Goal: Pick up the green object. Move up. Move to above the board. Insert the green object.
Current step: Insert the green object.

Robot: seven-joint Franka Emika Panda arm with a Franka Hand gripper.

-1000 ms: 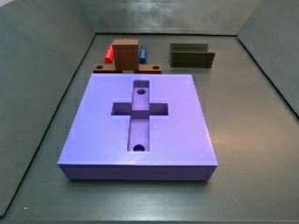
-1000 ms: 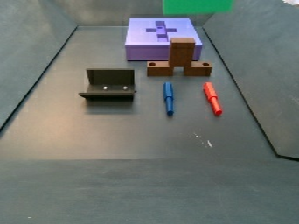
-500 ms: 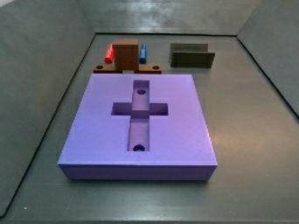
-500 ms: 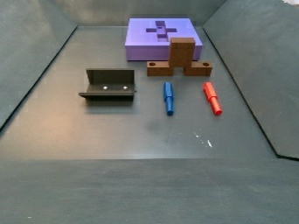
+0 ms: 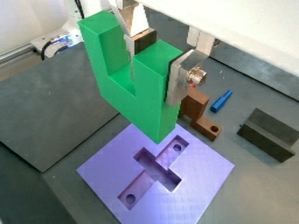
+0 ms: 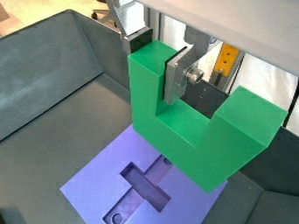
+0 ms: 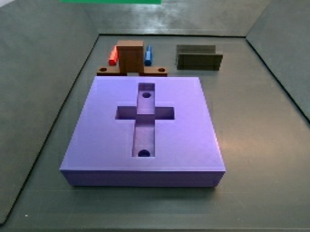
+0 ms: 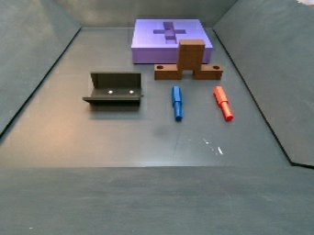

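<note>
My gripper (image 5: pixel 156 74) is shut on one prong of the bright green U-shaped object (image 5: pixel 140 105), with one finger in the notch and the other on the prong's outer face. It shows the same way in both wrist views: gripper (image 6: pixel 156 66), green object (image 6: pixel 193 140). The object hangs high above the lavender board (image 5: pixel 198 179), prongs up, over its cross-shaped recess. The board (image 6: pixel 93 179) lies flat on the floor (image 7: pixel 182 127), also seen far back (image 8: pixel 150 41). In a side view only a sliver of the green object (image 7: pixel 109 2) shows at the top edge; the gripper is out of both side views.
A brown-red block (image 8: pixel 190 57) stands just beside the board (image 7: pixel 129 57). A dark olive U-shaped block (image 8: pixel 113 89) sits apart on the floor (image 7: pixel 198 59). A blue peg (image 8: pixel 177 102) and a red peg (image 8: pixel 223 102) lie near the brown-red block. Grey walls surround the floor.
The green object has left the top edge of one side view and now shows as a sliver at the top edge of the other. Nothing on the floor has moved.
</note>
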